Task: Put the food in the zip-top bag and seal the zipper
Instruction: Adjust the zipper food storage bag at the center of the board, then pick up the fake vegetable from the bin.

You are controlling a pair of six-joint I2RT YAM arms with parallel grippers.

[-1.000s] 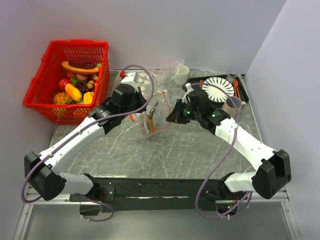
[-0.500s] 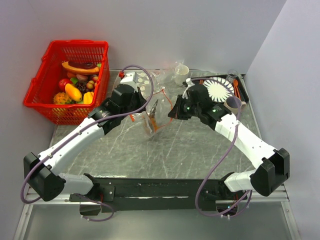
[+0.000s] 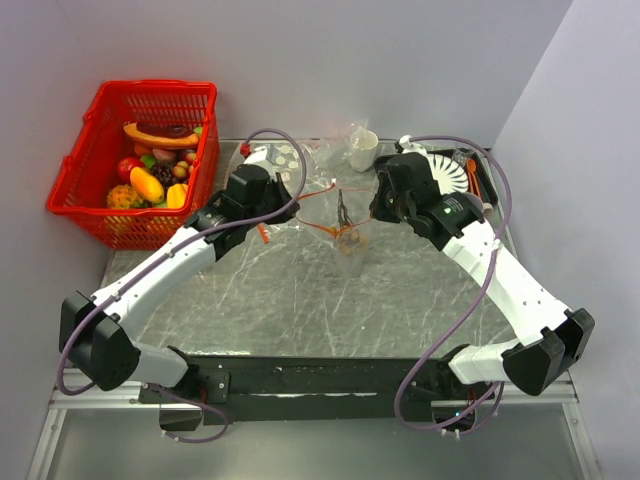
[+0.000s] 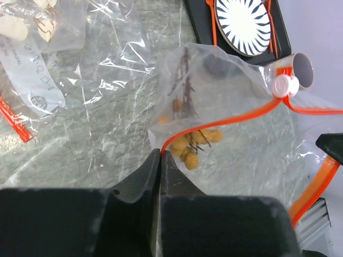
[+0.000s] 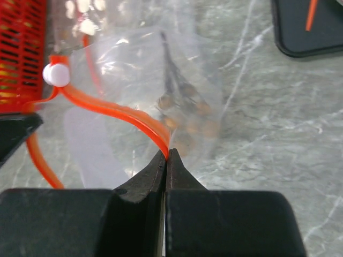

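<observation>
You had two grippers on one zip-top bag (image 4: 228, 80), which sat in the upper middle of the top view, between the two arms. The left gripper (image 4: 159, 155) was clenched on one lip of the zipper (image 4: 225, 122), partway along. The right gripper (image 5: 166, 155) was clenched on the orange strip of the opposite lip.

The bag's mouth was pulled apart left to right across the top view from one gripper to the other. The mouth faced up and the body sagged beneath it. Two orange lines showed apart there, so the mouth looked open. One white slider (image 4: 284, 85) sat on the strip, at the upper right of the left wrist view. You could not tell whether the bag's bottom touched the table (image 3: 300, 290).

Inside lay one bunch of food (image 4: 190, 144), made up of yellow-brown round pieces on dark stems. They were too bunched to count surely.

Around it you had:
- one red basket (image 3: 80, 170) of mixed fruit at the upper left
- one striped plate (image 4: 244, 24)
- one pale cup (image 3: 363, 150)
- one cardboard tube (image 4: 301, 65)
- one dotted bag (image 4: 37, 27)

Small print showed on clear plastic at the left of the left wrist view, too small to read.
</observation>
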